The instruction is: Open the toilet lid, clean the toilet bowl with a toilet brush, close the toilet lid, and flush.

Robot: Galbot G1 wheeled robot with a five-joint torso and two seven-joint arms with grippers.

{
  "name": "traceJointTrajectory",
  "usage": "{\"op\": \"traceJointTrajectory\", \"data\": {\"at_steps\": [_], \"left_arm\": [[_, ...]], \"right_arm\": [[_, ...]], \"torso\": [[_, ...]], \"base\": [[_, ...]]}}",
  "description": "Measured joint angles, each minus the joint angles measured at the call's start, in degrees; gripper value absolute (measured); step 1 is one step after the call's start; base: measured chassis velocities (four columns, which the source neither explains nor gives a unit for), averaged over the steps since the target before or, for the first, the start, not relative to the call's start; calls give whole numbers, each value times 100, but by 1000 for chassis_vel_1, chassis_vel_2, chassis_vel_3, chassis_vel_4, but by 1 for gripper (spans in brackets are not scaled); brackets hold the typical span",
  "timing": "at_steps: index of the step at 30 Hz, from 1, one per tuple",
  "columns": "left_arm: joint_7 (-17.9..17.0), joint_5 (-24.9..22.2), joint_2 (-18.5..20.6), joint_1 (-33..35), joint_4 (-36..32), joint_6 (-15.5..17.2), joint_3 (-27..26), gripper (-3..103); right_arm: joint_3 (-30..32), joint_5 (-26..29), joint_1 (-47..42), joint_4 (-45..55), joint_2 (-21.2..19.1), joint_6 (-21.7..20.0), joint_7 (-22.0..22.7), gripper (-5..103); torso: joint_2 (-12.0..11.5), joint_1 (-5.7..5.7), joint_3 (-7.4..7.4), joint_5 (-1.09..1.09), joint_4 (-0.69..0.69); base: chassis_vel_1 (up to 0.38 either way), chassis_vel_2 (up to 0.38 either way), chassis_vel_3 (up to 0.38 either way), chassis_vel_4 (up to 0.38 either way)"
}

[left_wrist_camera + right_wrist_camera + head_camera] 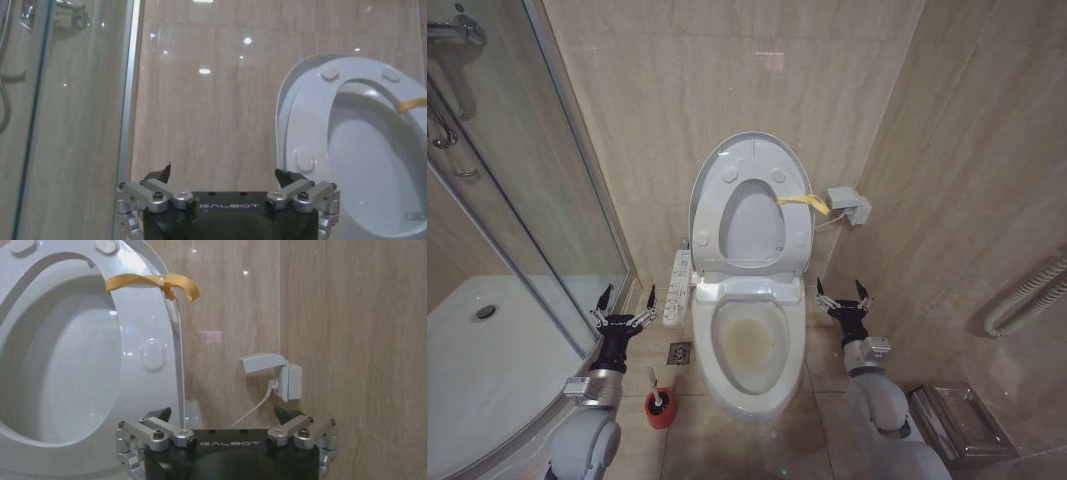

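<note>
The toilet lid (749, 160) stands up against the wall at 12 o'clock. The toilet bowl (749, 345) is uncovered, maybe stained. The toilet brush (658, 400) stands at 8 o'clock. The left end effector (625, 297) and right end effector (844, 291) wait beside the bowl, both spread wide, gripping nothing.

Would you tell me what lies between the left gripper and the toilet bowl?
In the head view, the white button panel lies between the left gripper and the toilet bowl.
</note>
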Motion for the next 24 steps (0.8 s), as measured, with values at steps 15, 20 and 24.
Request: {"op": "traceJointTrajectory", "data": {"at_steps": [15,20,24], "left_arm": [[11,225,-220,-29,309,-225,-154,100],[26,300,-263,-12,292,-213,-115,100],[27,308,-269,-8,278,-198,-110,100]], "right_arm": [[0,0,0,0,0,0,0,100],[0,0,0,0,0,0,0,100],[0,0,0,0,0,0,0,100]], "torso": [[0,0,0,0,0],[0,0,0,0,0],[0,0,0,0,0]], "base": [[0,0,0,0],[0,0,0,0],[0,0,0,0]]}}
